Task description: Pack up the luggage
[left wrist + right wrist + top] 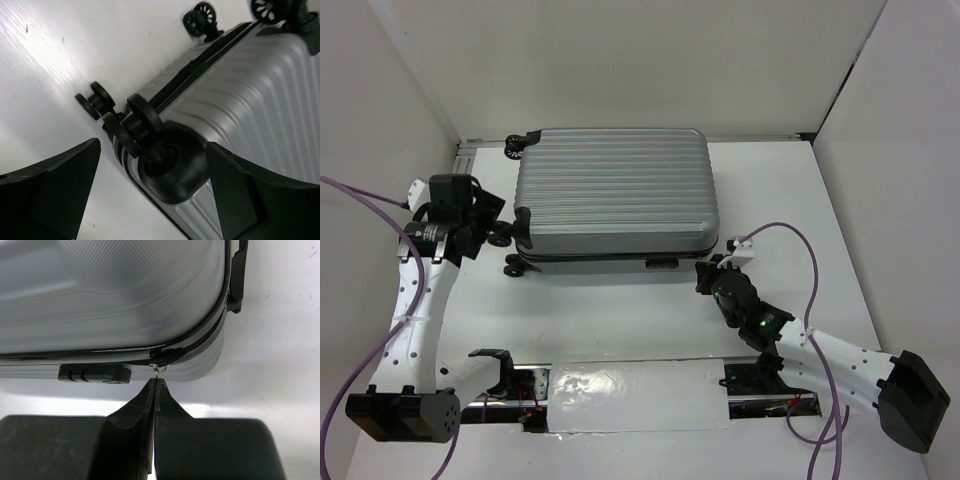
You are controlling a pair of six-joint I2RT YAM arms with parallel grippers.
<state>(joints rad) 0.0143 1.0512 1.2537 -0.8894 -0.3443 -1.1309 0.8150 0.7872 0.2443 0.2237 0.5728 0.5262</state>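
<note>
Luggage [615, 190] lies flat on the table [620, 330], lid down on the base. In the top view it sits toward 12 o'clock of the work area, with the wheel end at 9 o'clock. My read is that you're on the zip-up step.

Right gripper [155, 385]: it's at roughly 4 o'clock of the case, on the near-right corner.
- Its jaws are pressed together.
- The tips sit right under the zip pull [159, 369] where the track bends round the corner.
- I can't tell whether the tab is actually trapped between the tips or only touching them, because it's too small.
- Coming in low and edge-on makes sense, since that's the only way to reach a pull tucked in the seam.

Left gripper [152, 150]: it's at roughly 8 o'clock of the case, and its jaws are spread wide.
- The fingers stand either side of the near-corner wheel [142, 122] and its housing, touching neither and holding nothing.
- This is probably a brace position. A light case on its shell will slide when the zip gets pulled toward 9 o'clock, so something needs to block that end.

Risks as I see them:
- The pull could slip out of the tips at the corner bend.
- The case could skate across the table if the left side isn't bearing on it.

Check the tab grip on the right wrist view before you pull.
</note>
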